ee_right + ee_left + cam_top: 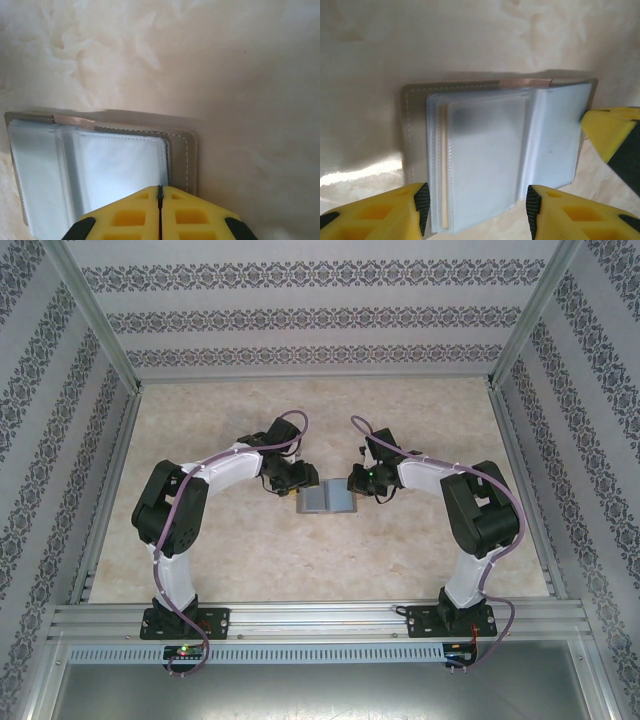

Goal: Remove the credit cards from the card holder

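The card holder (327, 501) lies open on the table between my two grippers, its frosted plastic sleeves (485, 150) facing up inside a grey stitched cover (182, 155). The thin tan edge of one of the credit cards (444, 165) shows inside the left stack of sleeves; the rest of the cards are hidden by the frosted plastic. My left gripper (477, 210) is open, its fingers standing either side of the left sleeves' near edge with nothing gripped. My right gripper (160, 190) is shut, its tips over the right panel's outer edge; its yellow finger (612, 137) touches the right sleeve's corner.
The beige marbled tabletop (420, 420) stretches out on all sides of the holder. Aluminium frame rails (320, 615) run along the near edge, and patterned walls (320, 315) close off the back and both sides.
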